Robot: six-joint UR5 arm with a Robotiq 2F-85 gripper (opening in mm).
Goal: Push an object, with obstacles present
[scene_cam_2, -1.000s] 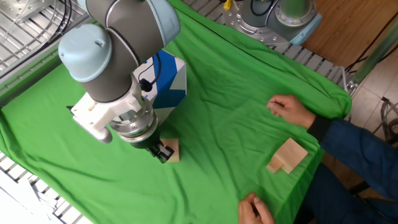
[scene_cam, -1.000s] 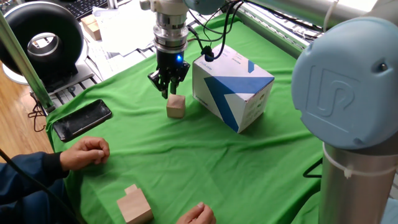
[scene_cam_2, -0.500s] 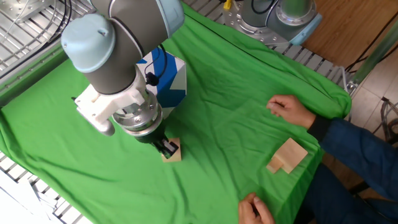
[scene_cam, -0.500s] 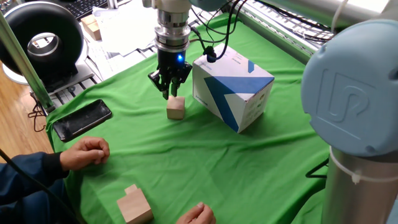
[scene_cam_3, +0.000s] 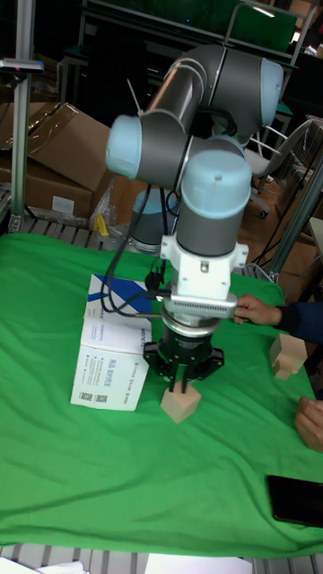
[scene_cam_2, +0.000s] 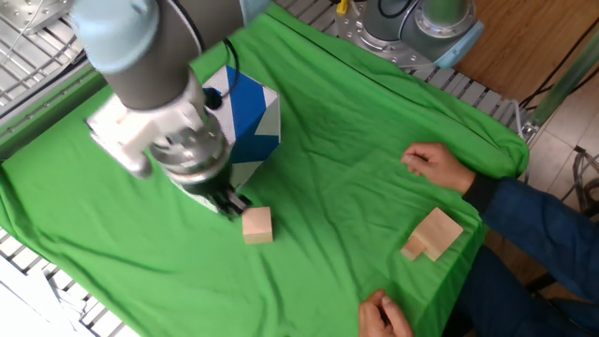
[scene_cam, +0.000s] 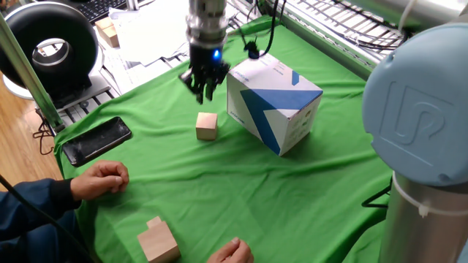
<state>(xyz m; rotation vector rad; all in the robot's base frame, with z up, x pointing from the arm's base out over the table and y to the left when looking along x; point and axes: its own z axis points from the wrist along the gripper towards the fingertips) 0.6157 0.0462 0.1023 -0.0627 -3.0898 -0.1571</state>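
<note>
We see the cube (scene_cam: 207,125) just below the pincer (scene_cam: 206,86) in frame, apart from it; pincer fingers slightly apart, box (scene_cam: 273,104) to the right.

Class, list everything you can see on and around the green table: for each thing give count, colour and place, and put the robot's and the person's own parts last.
Cloth: one, green, covering the table.
Small cube: one, light wood, mid-table beside the box, apart from it.
Box: one, white with blue graphics, far side.
Stepped block: one, pale wood, near the person's hands.
Phone: one, black, at the cloth's edge.
Gripper: one, black, raised above the cube, not touching it.
Person's hands: two, resting on the cloth's edge.
</note>
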